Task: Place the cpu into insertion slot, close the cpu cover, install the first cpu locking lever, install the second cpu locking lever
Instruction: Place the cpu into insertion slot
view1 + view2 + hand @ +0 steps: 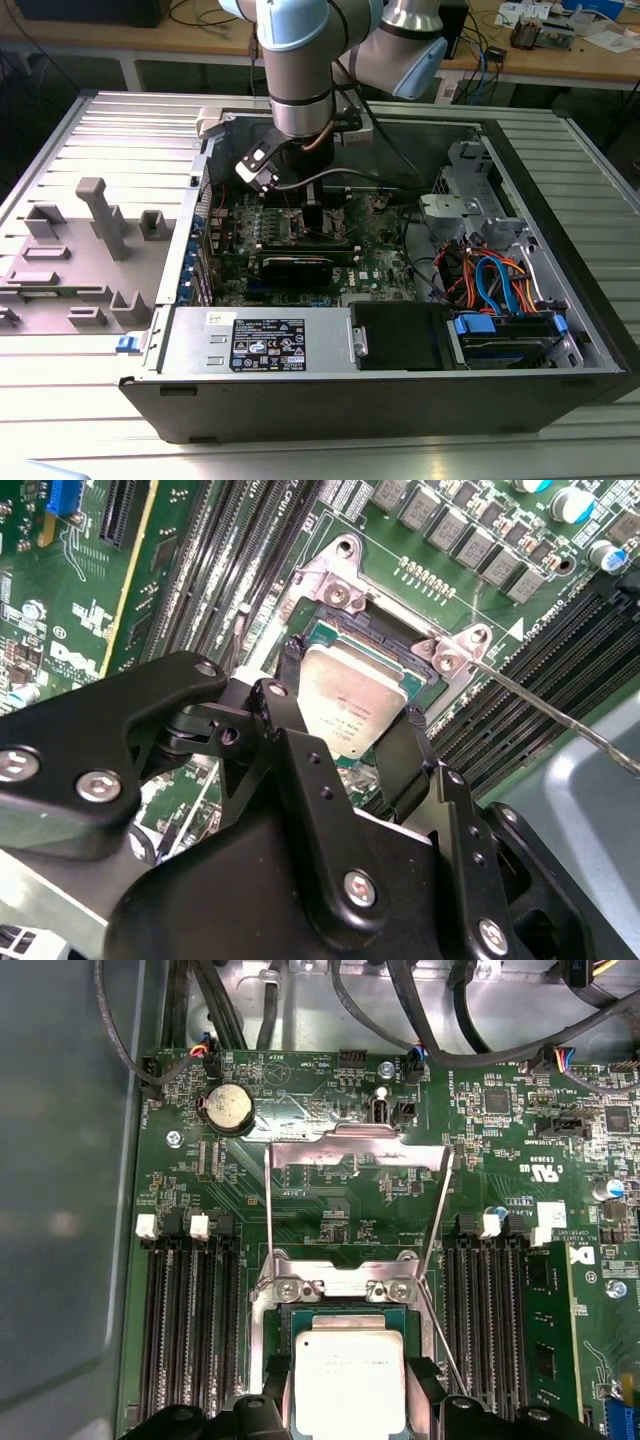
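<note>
While our hand (353, 690) pinches the cpu (350, 705) at the insertion slot (340, 1282), with the cpu cover (355, 1145) swung open, we judge placing underway; seating calls for square, level alignment.

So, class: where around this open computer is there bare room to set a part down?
Bare ribbed table along the case's near wall and at the exterior view's right. Crowded: the fixture side, and the socket, where the tool grips the cpu.
</note>
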Tool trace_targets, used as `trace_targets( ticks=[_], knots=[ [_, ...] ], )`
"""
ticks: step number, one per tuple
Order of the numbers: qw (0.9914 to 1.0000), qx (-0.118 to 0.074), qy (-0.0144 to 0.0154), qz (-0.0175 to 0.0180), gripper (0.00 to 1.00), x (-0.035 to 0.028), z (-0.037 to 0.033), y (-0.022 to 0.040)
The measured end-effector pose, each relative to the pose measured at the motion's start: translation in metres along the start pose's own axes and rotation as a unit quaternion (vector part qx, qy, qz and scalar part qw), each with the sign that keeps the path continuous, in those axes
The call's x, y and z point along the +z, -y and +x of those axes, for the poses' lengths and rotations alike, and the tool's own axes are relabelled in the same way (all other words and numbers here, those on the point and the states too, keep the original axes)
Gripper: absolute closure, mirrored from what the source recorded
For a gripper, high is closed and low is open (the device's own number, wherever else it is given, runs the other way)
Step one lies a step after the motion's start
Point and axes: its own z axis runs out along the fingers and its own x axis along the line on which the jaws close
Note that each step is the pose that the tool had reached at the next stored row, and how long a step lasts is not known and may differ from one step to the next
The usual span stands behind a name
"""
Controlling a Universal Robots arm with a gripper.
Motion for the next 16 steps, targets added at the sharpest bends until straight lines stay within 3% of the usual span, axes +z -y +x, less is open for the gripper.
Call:
trace_targets(
  ticks=[2, 9, 16],
  knots=[
    [1.0, 0.0, -0.0005, -0.0016, 0.46, 0.0006, 0.0001, 0.0012],
    [0.99995, 0.01, 0.0011, -0.0011, 0.46, 0.0012, 0.0001, 0.0018],
    [0.99995, 0.01, 0.0, -0.0011, 0.46, 0.0013, 0.0001, 0.0018]
  ],
)
